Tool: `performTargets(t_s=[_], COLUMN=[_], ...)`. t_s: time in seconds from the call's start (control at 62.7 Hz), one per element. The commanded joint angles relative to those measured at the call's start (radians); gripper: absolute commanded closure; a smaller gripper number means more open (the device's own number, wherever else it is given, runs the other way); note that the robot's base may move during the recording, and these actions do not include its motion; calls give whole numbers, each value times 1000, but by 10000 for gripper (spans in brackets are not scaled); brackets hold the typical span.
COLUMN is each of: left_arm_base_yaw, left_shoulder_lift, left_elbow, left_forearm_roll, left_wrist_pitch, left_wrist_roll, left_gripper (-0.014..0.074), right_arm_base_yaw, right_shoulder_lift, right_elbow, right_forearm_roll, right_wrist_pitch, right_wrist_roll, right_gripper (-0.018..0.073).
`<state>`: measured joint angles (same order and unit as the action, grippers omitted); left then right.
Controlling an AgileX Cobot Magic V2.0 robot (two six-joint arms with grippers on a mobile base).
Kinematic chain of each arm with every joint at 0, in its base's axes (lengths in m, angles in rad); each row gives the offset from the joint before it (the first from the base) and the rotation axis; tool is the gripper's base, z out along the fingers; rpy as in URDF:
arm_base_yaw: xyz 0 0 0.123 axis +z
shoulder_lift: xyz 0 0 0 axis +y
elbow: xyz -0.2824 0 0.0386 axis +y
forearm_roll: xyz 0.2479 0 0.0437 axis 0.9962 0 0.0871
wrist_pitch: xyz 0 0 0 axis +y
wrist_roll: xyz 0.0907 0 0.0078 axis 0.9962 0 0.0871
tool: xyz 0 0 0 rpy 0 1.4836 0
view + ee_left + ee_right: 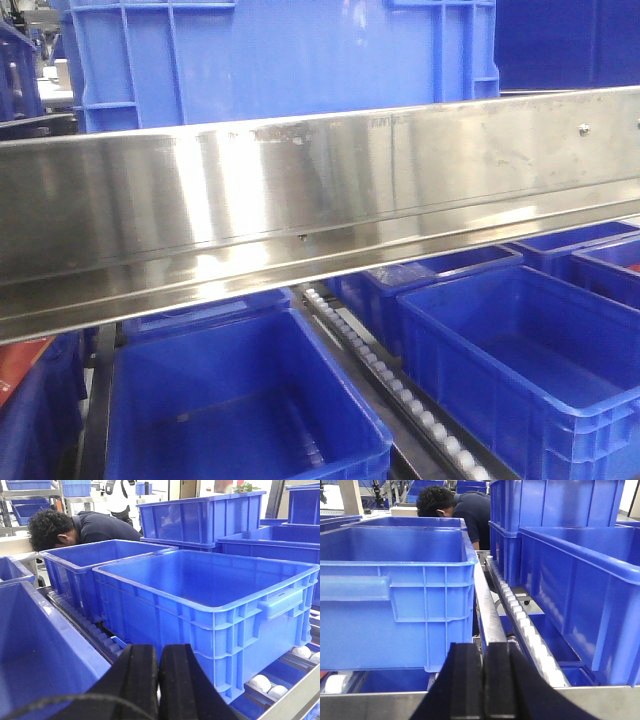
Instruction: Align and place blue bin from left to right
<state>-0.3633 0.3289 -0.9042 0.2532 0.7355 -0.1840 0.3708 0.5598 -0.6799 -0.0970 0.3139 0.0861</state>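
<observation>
Front view: a steel rail (320,210) is crossing the frame; below it, empty blue bins (530,350) are sitting on roller tracks (390,380). Neither gripper is showing here.

Left wrist view: the left gripper (159,680) is sitting clenched, pads together, gripping nothing. The blue bin (210,610) is resting just ahead on white rollers (262,682), with a second bin (95,565) touching behind it. A worker (75,527) is bending beyond.

Right wrist view: the right gripper (482,680) is likewise clenched and empty, facing the same bin's corner (465,605).

Judgement: the bin is appearing rigid, ribbed, empty, hence light but bulky and smooth-walled. The moulded handle lip (280,602) or top rim is offering the soundest hold; pushing along the rollers is looking easier than lifting.
</observation>
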Motion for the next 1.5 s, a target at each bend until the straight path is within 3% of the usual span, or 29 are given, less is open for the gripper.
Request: performTargets(t_s=[0.0, 0.926, 1.484], left_arm_base_yaw=[1, 3, 133], left_shoulder_lift=[-5, -5, -5], left_elbow=[-1, -1, -1], left_forearm_roll=[-3, -3, -5], left_wrist_pitch=[-22, -22, -22], left_wrist_roll=[1, 1, 1], left_gripper=[582, 582, 582], right_arm_base_yaw=[-1, -1, -1], right_shoulder_lift=[-7, -7, -7], right_elbow=[1, 1, 1], right_forearm_roll=[-8, -8, -8], right_wrist_pitch=[-29, -29, -31], right_wrist_roll=[-6, -6, -6], right_gripper=[630, 630, 630])
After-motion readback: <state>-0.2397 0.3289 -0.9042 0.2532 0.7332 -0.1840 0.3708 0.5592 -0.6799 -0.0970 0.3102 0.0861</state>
